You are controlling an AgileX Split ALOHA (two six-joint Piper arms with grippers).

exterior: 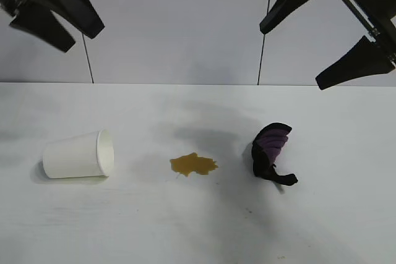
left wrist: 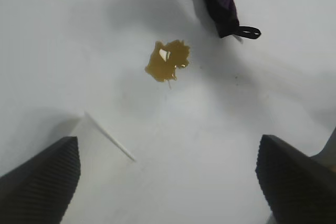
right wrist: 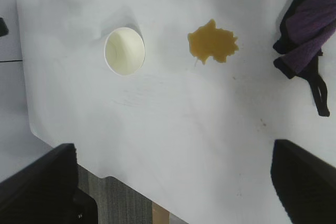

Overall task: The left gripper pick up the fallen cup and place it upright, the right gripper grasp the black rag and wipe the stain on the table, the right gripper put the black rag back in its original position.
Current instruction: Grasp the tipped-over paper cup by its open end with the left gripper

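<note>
Paper cup [exterior: 78, 154] on side at worktop [exterior: 185, 227] left, mouth toward amber stain [exterior: 193, 164]; black rag [exterior: 271, 153] right of stain.
Left hand [exterior: 59, 13] released, high above cup.
Right hand [exterior: 322, 41] released, high.
Risks: cup rolls into stain if nudged; thin wall crushes under hard pinch.

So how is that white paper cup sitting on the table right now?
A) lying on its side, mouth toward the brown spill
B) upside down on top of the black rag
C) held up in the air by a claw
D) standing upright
A: the cup lies on its side on the table, its open mouth facing the stain, with both claws open well above it.
</note>
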